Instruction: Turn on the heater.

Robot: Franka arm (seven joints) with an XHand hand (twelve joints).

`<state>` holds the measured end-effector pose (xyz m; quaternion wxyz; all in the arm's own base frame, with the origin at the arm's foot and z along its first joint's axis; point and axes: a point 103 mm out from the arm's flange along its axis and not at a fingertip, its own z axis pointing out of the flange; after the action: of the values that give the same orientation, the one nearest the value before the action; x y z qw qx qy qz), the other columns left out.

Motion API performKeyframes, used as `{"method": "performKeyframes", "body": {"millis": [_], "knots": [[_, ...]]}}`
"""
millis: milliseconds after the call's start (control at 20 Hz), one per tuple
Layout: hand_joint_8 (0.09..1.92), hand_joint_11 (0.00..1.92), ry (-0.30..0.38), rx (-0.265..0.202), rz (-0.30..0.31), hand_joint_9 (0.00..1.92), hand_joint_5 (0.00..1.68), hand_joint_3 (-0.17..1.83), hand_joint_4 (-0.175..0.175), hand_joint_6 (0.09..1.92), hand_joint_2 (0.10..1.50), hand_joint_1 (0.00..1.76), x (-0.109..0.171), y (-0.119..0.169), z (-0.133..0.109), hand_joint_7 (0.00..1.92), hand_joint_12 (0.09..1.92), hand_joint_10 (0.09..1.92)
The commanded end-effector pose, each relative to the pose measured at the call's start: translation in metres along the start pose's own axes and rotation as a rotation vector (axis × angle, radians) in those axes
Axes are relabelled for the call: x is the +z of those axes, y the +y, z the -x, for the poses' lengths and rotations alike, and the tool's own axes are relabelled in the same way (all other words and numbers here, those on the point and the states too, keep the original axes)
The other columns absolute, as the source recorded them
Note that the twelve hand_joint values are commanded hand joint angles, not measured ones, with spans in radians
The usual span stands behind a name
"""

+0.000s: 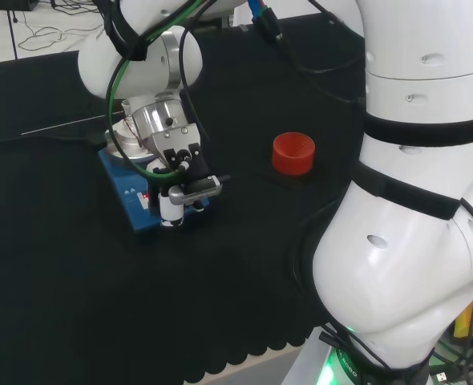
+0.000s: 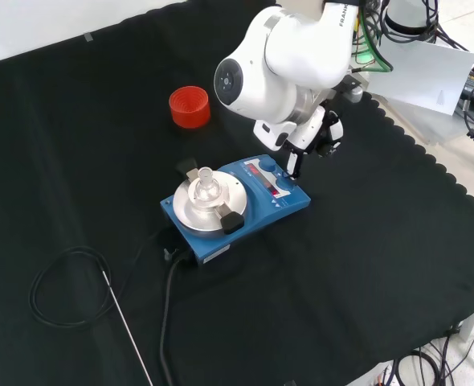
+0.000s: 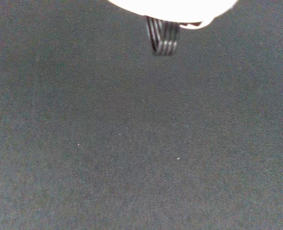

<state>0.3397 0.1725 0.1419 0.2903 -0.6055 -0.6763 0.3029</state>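
The black cloth (image 2: 76,145) covered the bench. In the front view the arm's white link (image 2: 281,60) came in from twelve o'clock and stood over the blue heater (image 2: 253,205), which sat near the middle of the cloth. The heater's round metal plate (image 2: 190,211) lay toward its eight o'clock end and carried a small clear glass flask (image 2: 206,186); the control panel lay toward two o'clock. A black cable (image 2: 60,281) left the heater at seven o'clock and looped across the cloth.

The hand (image 2: 313,137) hung at the heater's one o'clock corner, one dark finger (image 2: 292,162) pointing down to the panel's edge; whether it touched could not be told. In the head view the hand (image 1: 176,180) sat over the heater (image 1: 128,196) with the other fingers curled in, holding nothing.

A red ribbed ring (image 2: 190,106) stood well apart, at eleven o'clock from the heater in the front view.
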Motion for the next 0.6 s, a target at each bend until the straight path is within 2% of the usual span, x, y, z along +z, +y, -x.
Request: {"method": "performKeyframes", "body": {"millis": [50, 300, 600], "knots": [[1.66, 1.28, -0.002, 0.001, 0.019, 1.74, 0.43, 1.11, -0.048, 0.26, 0.66, 1.48, -0.008, -0.005, 0.001, 1.65, 1.33, 1.60], [1.66, 1.28, -0.004, 0.002, 0.053, 1.74, 0.43, 1.12, -0.049, 0.27, 0.66, 1.48, -0.027, -0.018, -0.007, 1.65, 1.33, 1.60], [1.65, 1.28, -0.008, 0.007, 0.076, 1.74, 0.43, 1.12, -0.050, 0.28, 0.65, 1.48, -0.035, -0.026, -0.010, 1.65, 1.33, 1.60]]}}
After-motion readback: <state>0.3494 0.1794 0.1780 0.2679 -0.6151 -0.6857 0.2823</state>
